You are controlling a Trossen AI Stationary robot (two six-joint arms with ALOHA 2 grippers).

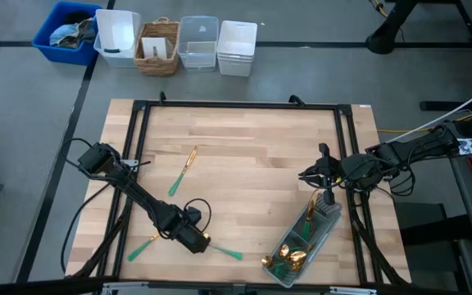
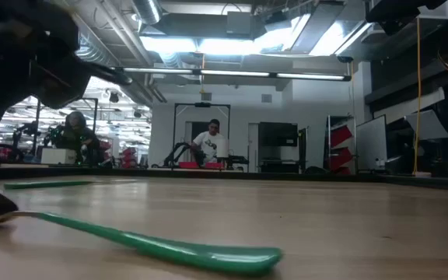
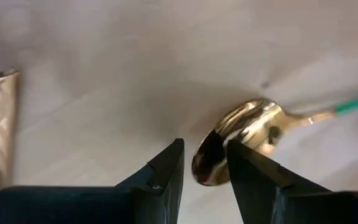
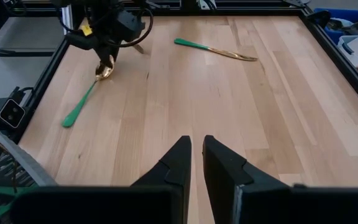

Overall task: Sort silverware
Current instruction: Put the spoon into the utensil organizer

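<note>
Spoon, gold-bowled, teal-handled (image 3: 247, 140) | flat on table, bowl between my left gripper's (image 3: 205, 165) parted jaws for pickup | right gripper (image 4: 196, 163) empty, nearly closed beside grey mesh-patterned tray (image 1: 334, 215)

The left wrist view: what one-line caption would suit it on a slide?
Left gripper, fingers apart, poised at the gold bowl of a teal-handled spoon lying on the wooden table.

A white label with large dark characters appears on the right arm in the high view of the light wooden desk (image 1: 244, 156).
</note>
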